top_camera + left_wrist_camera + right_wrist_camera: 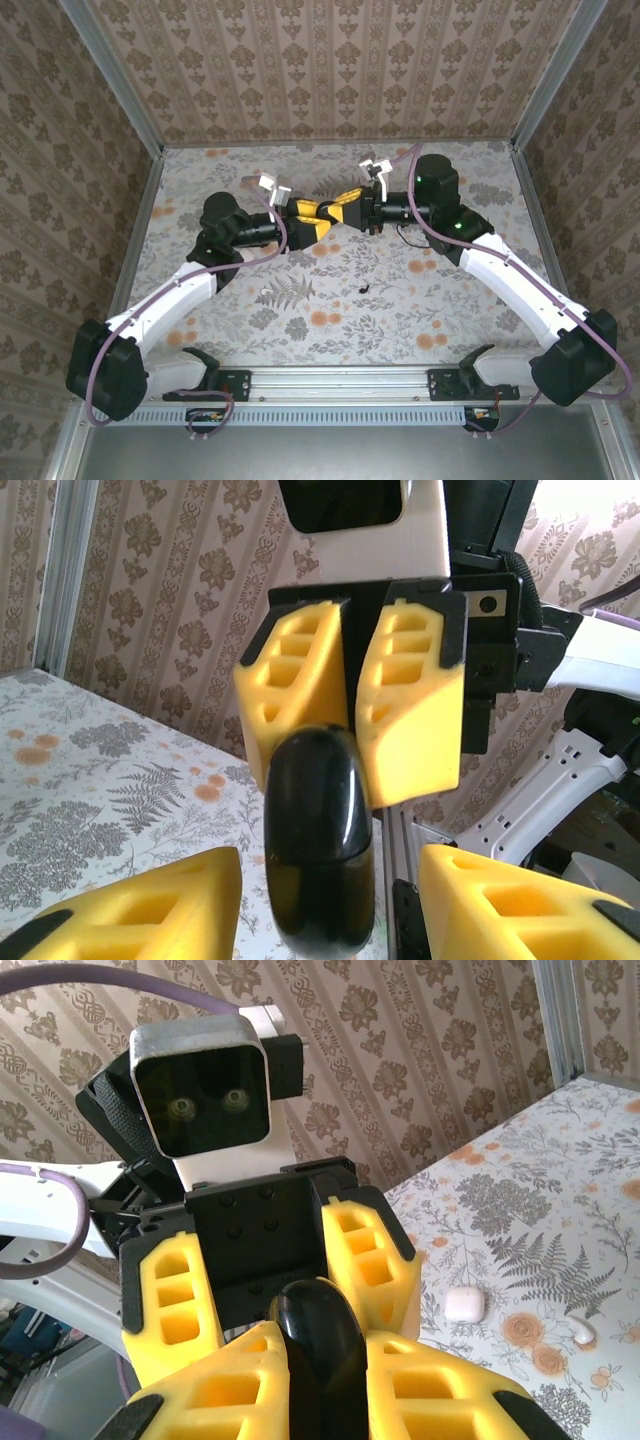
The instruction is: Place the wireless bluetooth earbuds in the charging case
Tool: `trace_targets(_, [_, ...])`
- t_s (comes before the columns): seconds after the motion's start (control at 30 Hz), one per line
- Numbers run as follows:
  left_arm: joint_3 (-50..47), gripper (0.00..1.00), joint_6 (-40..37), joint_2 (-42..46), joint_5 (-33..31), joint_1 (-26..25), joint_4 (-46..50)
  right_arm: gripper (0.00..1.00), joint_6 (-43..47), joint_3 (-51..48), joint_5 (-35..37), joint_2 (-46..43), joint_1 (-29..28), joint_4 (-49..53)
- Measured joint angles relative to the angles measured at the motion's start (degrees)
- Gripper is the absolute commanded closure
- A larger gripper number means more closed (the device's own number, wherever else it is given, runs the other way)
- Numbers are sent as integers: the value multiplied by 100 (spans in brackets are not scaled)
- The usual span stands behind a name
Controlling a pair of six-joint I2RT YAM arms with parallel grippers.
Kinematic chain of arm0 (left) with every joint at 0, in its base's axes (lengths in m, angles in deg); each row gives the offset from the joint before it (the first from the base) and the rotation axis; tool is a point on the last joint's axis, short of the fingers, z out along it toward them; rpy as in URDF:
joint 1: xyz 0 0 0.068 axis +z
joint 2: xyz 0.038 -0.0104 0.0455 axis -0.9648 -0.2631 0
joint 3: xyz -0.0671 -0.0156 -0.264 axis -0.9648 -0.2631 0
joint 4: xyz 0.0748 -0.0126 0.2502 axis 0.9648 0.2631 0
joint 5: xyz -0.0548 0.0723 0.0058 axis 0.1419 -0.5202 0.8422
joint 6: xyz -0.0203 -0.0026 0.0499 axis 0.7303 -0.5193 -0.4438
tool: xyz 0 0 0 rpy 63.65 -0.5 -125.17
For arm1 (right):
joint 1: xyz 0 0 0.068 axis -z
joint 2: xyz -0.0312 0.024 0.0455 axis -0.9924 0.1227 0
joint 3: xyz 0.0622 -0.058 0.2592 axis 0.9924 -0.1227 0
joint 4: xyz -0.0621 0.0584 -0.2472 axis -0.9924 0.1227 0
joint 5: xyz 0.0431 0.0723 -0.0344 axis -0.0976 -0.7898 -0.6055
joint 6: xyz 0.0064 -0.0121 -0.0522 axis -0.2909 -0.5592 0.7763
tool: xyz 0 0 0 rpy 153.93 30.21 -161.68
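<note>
- Top view: left gripper [322, 218] and right gripper [345, 203] meet nose to nose above the table [420, 300]. A dark speck [362, 290] lies on the table, maybe an earbud, too small to tell.
- Left wrist: right gripper pinches the black case [318, 850] in mid-air. The left fingers [150, 910] are spread either side of it, not touching.
- Right wrist: same pinch on the case. Likely a re-grip or lid-opening, so centre the left fingers on the free end, squeeze gently, keep the right grip firm, no twisting.

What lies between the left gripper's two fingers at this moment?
The black charging case, clamped by the right gripper. The fingers of the left gripper stand on either side of it, with small gaps, as the left wrist view shows.
</note>
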Motion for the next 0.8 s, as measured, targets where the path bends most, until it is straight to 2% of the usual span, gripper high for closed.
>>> trace_targets(0.13, [-28, 59, -2, -39, -20, 0, 15, 92, -61, -13, 0, 0, 0, -42])
trace_targets(0.43, [-35, 86, -83, -42, -17, -7, 17, 91, -144, -81, 4, 0, 0, -186])
trace_targets(0.57, [-37, 95, -153, -28, -50, -4, 39, 84, -166, -81, 11, 0, 7, -199])
trace_targets(0.63, [-42, 98, -216, 2, -87, -4, 92, 76, -212, -81, 26, 0, 24, -188])
trace_targets(0.8, [-90, 100, -420, 92, -214, -35, 254, 62, -468, -81, 28, 33, 52, -164])
